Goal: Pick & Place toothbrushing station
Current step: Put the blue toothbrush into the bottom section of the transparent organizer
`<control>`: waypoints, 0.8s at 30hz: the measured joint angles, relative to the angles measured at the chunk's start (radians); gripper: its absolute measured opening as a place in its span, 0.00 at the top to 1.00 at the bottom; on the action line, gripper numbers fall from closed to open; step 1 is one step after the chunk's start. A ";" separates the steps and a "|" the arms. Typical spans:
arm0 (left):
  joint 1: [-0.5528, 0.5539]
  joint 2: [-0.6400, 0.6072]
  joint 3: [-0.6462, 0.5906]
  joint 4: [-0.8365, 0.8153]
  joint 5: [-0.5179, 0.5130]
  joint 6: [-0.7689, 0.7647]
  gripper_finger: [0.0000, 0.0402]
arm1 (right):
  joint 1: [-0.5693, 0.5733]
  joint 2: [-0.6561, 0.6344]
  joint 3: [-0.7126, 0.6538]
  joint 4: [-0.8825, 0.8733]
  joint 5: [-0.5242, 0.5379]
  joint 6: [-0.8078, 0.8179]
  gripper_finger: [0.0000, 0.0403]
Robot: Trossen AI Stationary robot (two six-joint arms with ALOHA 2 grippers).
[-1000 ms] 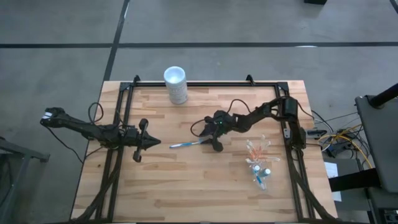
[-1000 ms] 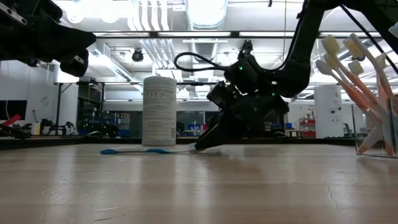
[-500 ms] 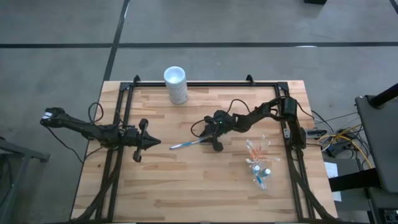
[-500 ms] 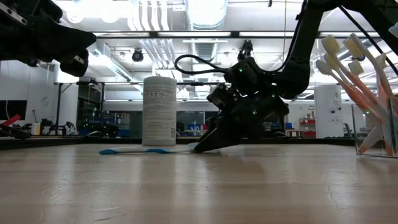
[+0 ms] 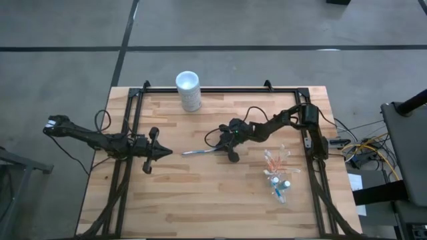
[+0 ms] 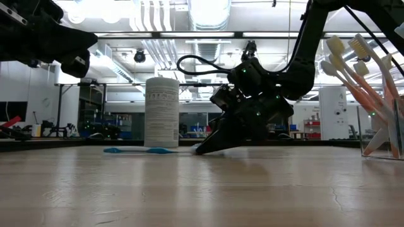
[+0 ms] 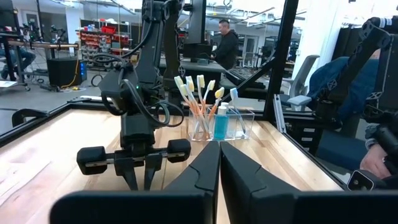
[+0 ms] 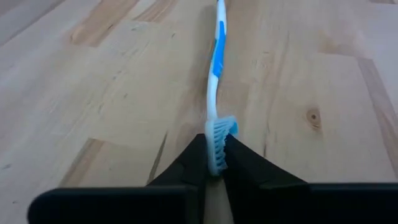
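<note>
I had the right gripper (image 5: 220, 151) down low on the wooden table (image 5: 200, 200), near its middle, its fingers (image 8: 239, 163) pinched on the bristle end of the blue-and-white toothbrush (image 8: 215, 74). The handle stretched away from the fingertips toward the left arm's side, and in the low view the brush (image 6: 142, 150) looked to lie almost flat against the boards. I judged the head end had been chosen because it was the nearest part to that arm and gave the fingers something thicker than the handle to bite on. The clear plastic holder (image 5: 279, 175) stood well apart, nearer the right edge of the table, already bristling with orange-and-white toothbrushes (image 7: 198, 102), so this brush seemed the one left to carry over. The left gripper (image 5: 160, 153) waited on its own side, fingers pressed together on nothing, pointed at the work. The white cylindrical container (image 5: 189, 91) sat at the far edge, out of the path. A grip so close to the tip could let the handle swing on the lift.
</note>
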 joint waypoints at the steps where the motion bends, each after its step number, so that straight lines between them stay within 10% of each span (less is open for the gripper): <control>1: 0.000 0.000 0.000 0.000 0.000 0.000 0.96 | 0.000 0.000 0.000 0.000 0.000 0.000 0.92; 13: 0.000 0.000 0.000 0.000 0.000 0.000 0.95 | 0.000 -0.087 -0.003 -0.108 0.069 0.036 0.92; 24: 0.000 0.000 0.000 0.000 0.000 0.000 0.95 | 0.000 -0.254 0.160 -0.657 0.115 0.014 0.92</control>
